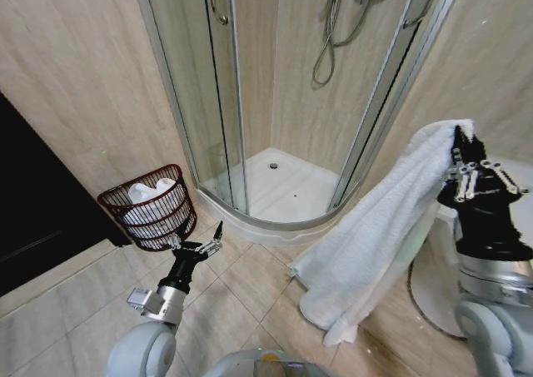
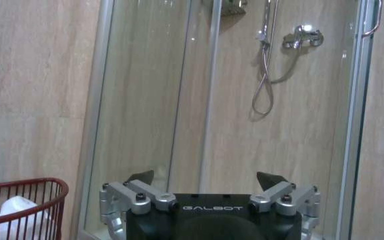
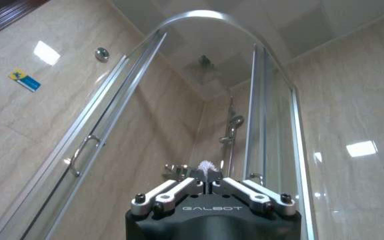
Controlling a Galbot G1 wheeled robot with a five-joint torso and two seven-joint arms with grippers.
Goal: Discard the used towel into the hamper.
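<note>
The towel [image 1: 379,240] is big, white and fluffy. It hangs at about 4 o'clock in the head view, well off the floor. Its top corner is pinched in the right gripper [image 1: 456,154], and the rest drops down in a long fold toward the tiles. In the right wrist view, the right gripper [image 3: 209,181] has its fingers squeezed together, with a small white tuft of towel [image 3: 207,167] poking out between the tips.

The shower [image 1: 283,102] fills the middle, from 12 o'clock down to the center. It has curved glass doors and a white tray at the bottom.

The hamper [image 1: 154,219] sits on the floor at about 9 o'clock, close to the wall and just beside the shower. It is dark red with thin ribs. Some white cloth lies inside it. The towel is well apart from it, on the other side.

The left gripper [image 1: 198,245] is low, at about 7 o'clock, just beside the hamper. In the left wrist view, the left gripper [image 2: 208,178] has its fingers spread wide apart. It holds nothing. The hamper's rim [image 2: 42,184] shows near it.
</note>
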